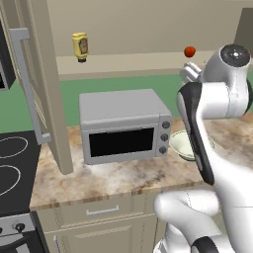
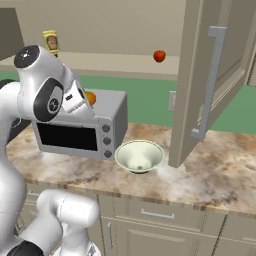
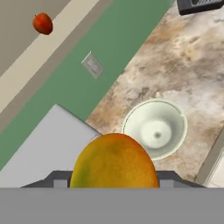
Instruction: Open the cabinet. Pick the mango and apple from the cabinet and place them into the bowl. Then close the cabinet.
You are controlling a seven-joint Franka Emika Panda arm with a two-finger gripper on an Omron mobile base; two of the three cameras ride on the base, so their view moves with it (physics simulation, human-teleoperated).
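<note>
My gripper (image 3: 113,180) is shut on the mango (image 3: 113,162), a yellow-orange oval fruit. In the right base view the mango (image 2: 90,97) peeks out beside the hand, above the microwave's top. The cream bowl (image 3: 155,129) stands on the counter below and slightly ahead of the mango; it sits right of the microwave (image 2: 140,156) and is partly hidden by my arm (image 1: 179,144). The red apple (image 1: 189,51) (image 2: 159,56) (image 3: 43,23) rests on the cabinet shelf. Both cabinet doors (image 1: 44,84) (image 2: 210,80) stand open.
A grey microwave (image 1: 123,126) (image 2: 80,130) occupies the marble counter (image 2: 220,170) left of the bowl. A yellow squeeze bottle (image 1: 80,46) (image 2: 50,41) stands on the shelf. The open right door's lower edge hangs close to the bowl. A stove (image 1: 12,168) lies at far left.
</note>
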